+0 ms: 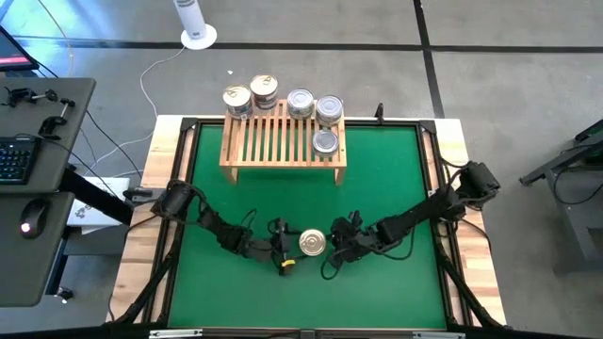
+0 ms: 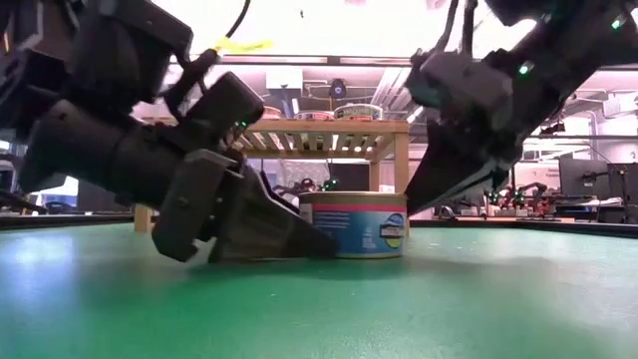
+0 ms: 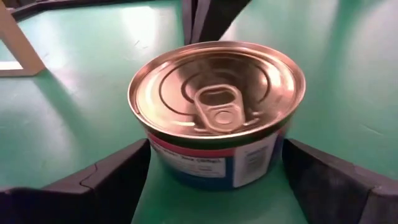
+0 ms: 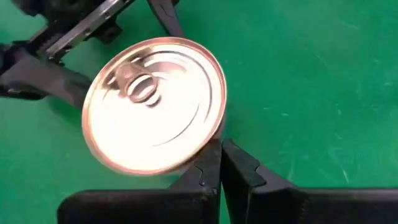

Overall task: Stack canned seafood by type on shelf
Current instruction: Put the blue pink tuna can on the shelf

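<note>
While five short round shiny-lidded tins (image 1: 283,105) sit on the low light-wood slatted shelf (image 1: 283,141), one gold-lidded tin (image 1: 312,243) waits between the spread left gripper (image 1: 283,247) and pressed-together right gripper (image 1: 337,247).

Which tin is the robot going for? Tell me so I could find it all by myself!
Find the green mat and look in front of the wooden shelf. One tin sits alone on the mat between the two arms, with the left gripper open around it. It is gold-lidded with a pink and blue label, and every other tin stands up on the shelf.
</note>
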### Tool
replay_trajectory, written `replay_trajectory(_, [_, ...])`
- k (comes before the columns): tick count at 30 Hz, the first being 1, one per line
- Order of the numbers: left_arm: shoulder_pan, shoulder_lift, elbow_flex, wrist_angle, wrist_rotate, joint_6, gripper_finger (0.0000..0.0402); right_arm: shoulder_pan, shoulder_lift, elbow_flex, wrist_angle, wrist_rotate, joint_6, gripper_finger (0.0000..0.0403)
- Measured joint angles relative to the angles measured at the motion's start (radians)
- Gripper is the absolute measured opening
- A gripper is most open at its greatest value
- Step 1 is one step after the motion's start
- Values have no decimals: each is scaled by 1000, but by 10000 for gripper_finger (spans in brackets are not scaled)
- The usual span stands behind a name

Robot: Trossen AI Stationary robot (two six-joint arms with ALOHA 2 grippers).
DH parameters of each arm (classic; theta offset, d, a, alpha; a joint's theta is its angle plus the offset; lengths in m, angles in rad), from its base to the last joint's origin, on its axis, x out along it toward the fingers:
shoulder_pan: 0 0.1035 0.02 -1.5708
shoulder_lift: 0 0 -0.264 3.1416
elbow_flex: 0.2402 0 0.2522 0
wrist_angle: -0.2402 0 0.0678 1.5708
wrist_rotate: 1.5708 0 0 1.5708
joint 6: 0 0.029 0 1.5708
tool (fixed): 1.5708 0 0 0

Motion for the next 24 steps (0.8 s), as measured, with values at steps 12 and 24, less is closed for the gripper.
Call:
replay_trajectory(12, [58,25,28,7,143,-115,352,-37,80,-2,86,-46,-4,0])
replay_trajectory(24, [100,25,30,21,238,-103,352,-38,80,-3,116,-2,-8,0])
